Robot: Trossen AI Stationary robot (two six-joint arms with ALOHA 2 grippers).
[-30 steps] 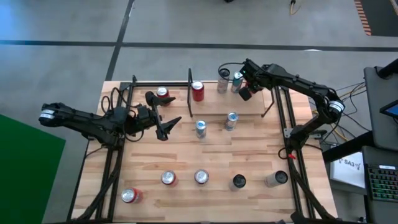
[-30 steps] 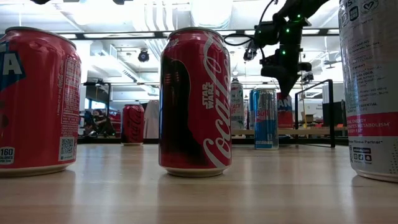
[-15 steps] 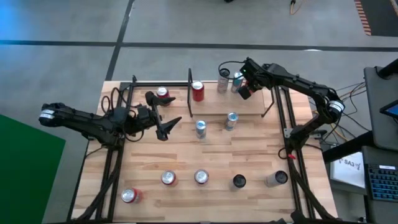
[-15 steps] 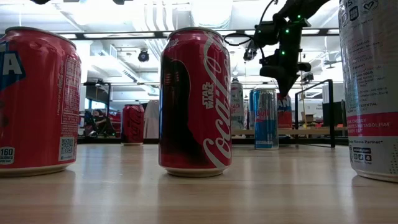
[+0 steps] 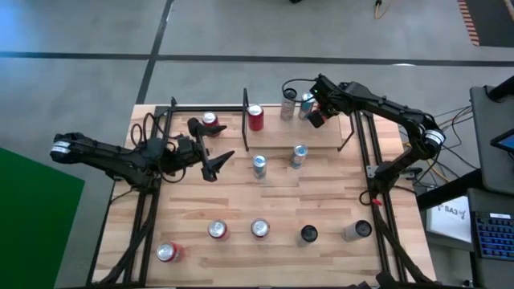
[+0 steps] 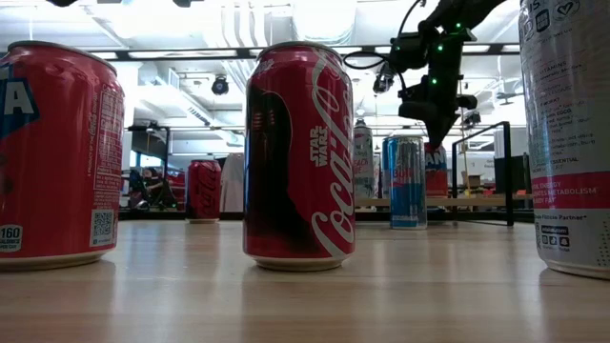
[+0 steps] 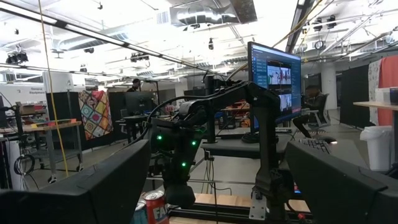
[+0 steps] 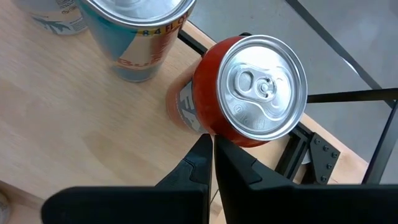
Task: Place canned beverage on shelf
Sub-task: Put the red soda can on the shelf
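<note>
My right gripper (image 5: pixel 316 120) hangs over the shelf (image 5: pixel 325 136) at the table's far side, fingers pinched together on nothing, tips just above a red can (image 8: pixel 249 93) in the right wrist view. My left gripper (image 5: pixel 215 166) waits spread wide and empty over the left half of the table, holding nothing.

Progress is my call: partly done. On the shelf board I count two red cans (image 5: pixel 255 118), a silver can (image 5: pixel 288 104) and a blue-silver can (image 5: pixel 306 105), all upright. The wrist view's red can is one of the two.

Left off the shelf: two cans (image 5: pixel 259 166) just in front of it, one red can (image 5: pixel 210 121) at far left, and five more along the near edge (image 5: pixel 259 229). All tops I can see look sealed; contents not visible.
</note>
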